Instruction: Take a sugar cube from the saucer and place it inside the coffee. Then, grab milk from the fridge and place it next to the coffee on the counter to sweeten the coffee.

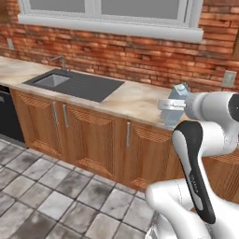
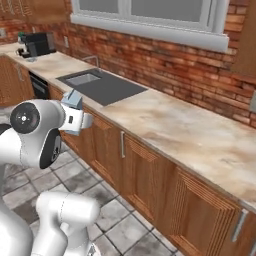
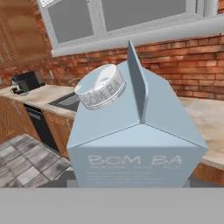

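Pale-blue milk (image 3: 135, 144) clamped in tool (image 1: 172, 105), above counter (image 1: 135, 100) edge.

This is a home kitchen. A beige marbled stone counter (image 1: 135, 100) runs along a red brick wall (image 1: 140, 51), over brown wooden cabinets (image 1: 88, 135) with steel bar handles (image 1: 127, 134). A dark grey sink (image 1: 77, 84) with a steel tap (image 1: 59, 60) is set into the counter near its left end, under a white-framed window (image 2: 150, 17). Past the sink, at the counter's far left corner, stands a black coffee machine (image 2: 37, 45). A black appliance front (image 1: 9, 116) sits beneath the counter, and grey stone tiles (image 1: 46, 191) cover the floor.
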### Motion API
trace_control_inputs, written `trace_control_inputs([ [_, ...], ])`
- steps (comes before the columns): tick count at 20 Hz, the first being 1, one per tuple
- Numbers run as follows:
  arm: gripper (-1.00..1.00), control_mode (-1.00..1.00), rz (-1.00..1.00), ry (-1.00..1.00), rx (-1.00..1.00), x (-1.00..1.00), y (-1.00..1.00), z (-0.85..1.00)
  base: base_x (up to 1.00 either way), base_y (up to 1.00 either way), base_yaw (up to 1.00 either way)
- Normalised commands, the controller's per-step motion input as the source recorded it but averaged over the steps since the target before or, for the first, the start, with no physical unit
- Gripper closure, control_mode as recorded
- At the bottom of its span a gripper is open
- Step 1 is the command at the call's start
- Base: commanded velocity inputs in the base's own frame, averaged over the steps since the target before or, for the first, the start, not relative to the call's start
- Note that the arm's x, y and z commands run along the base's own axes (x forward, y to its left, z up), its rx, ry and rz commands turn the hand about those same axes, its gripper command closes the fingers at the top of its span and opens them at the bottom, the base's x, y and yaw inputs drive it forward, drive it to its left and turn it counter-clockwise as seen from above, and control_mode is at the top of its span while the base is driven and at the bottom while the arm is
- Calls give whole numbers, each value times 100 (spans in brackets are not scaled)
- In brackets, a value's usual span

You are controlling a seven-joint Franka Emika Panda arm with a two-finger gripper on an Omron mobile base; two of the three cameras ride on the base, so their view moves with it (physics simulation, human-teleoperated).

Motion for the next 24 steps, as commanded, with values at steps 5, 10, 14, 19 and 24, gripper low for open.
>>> trace_control_inputs([
  [5,100,100,0,0,0,0,0,0,100,58,26],
  [10,100,100,0,0,0,0,0,0,100,97,18],
  [14,100,100,0,0,0,0,0,0,100,100,16],
  [19,100,100,0,0,0,0,0,0,100,100,14],
  [24,100,100,0,0,0,0,0,0,100,100,10],
])
